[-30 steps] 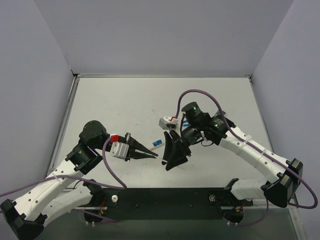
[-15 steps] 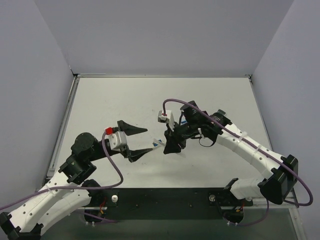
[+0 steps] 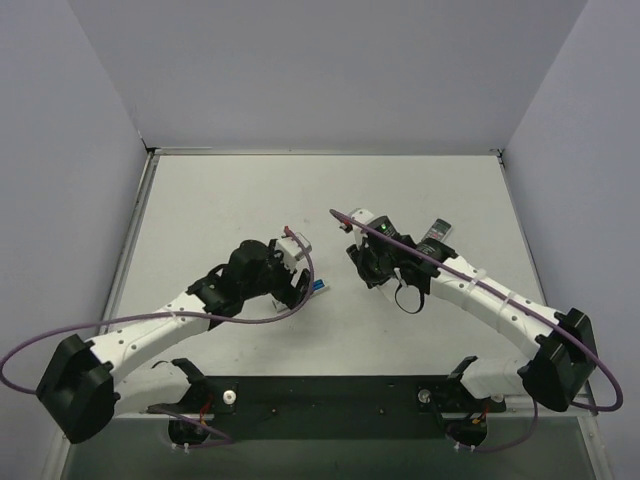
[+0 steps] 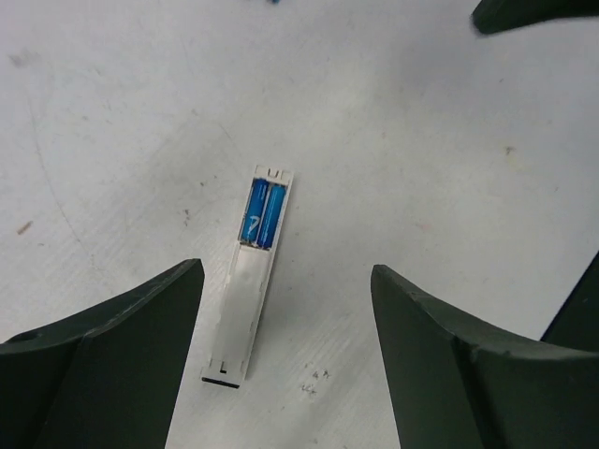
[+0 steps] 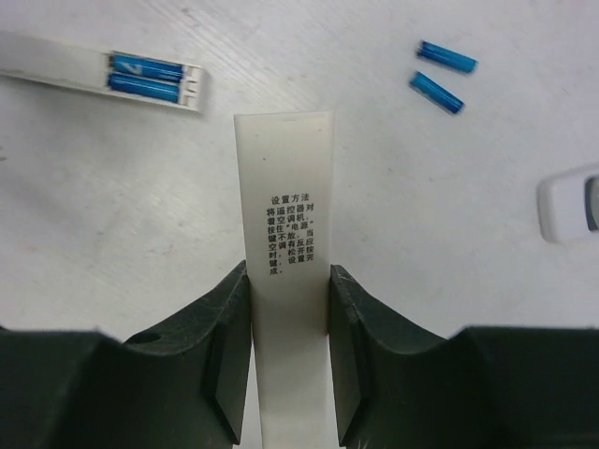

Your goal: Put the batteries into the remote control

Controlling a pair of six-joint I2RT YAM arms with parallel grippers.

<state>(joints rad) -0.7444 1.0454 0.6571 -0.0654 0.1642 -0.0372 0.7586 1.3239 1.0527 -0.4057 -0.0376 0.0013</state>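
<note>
The pale worktop [image 3: 220, 200] carried everything, with both arms bent in toward its middle. The left tool [image 4: 285, 273] hung over it spread wide and holding nothing, one dark finger on each side of the remote control [image 4: 249, 299] and clear of it. The remote control lay flat on its front, its near end between those fingers and its far end pointing away from them. At that far end the battery compartment stood uncovered, and two batteries [image 4: 262, 216] sat in it side by side, lengthwise and touching each other. The right tool [image 5: 285, 309] was closed narrowly on a battery cover [image 5: 284, 178], a white strip with small printed characters, which jutted forward from between its fingers. In the right wrist view the remote control lay well ahead and to the left of the cover's free end, not touching it. A second remote [image 5: 569, 202] showed only partly at the right edge. Two spare batteries [image 5: 436, 93] lay loose on the worktop, near each other and apart from both remotes.
</note>
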